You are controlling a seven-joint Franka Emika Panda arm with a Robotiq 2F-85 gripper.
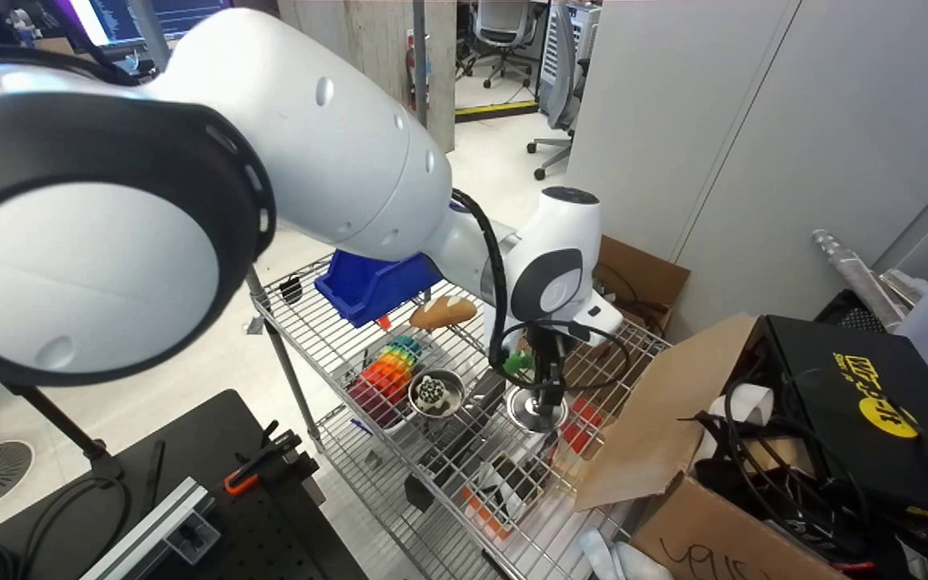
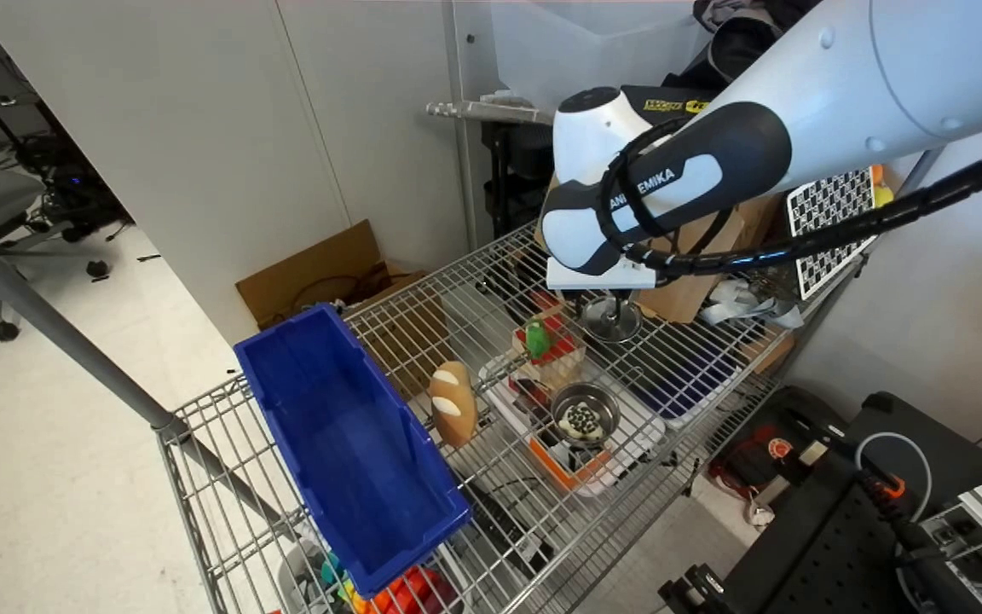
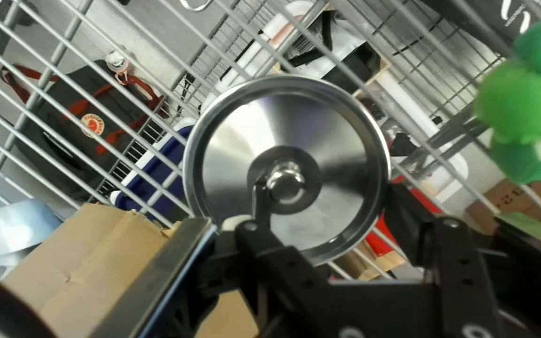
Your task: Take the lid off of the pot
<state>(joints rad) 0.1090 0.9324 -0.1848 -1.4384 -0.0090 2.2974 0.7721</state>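
Above the wire shelf (image 2: pixel 188 507), the lid (image 3: pixel 287 145) was off the pot, flat as far as could be told, with its knob (image 3: pixel 286 184) pointing up. Being round, it was as wide one way as another; the knob alone gave it a direction. Right above it, the gripper (image 3: pixel 329 192) pointed down at the end of the white arm (image 1: pixel 319 137). Its jaws stood partly open: in the wrist view one fingertip (image 3: pixel 262 206) showed just beside the knob, while the opposite one reached over the rim. Whether either touched the metal could not be told.

Well apart from the lid stood the pot (image 2: pixel 589 395), upright, its round mouth facing up and a spotted toy (image 2: pixel 581 421) sitting inside. Near the lid was a green toy (image 3: pixel 524 101). Farther along the shelf, in an exterior view, a brown loaf (image 2: pixel 453 404) lay beside the blue bin (image 2: pixel 355 443); the loaf's long axis ran nearly up and down that view, the bin's more aslant. Beyond the lid, at the other end, an open cardboard box (image 1: pixel 669 411) spread its flap.
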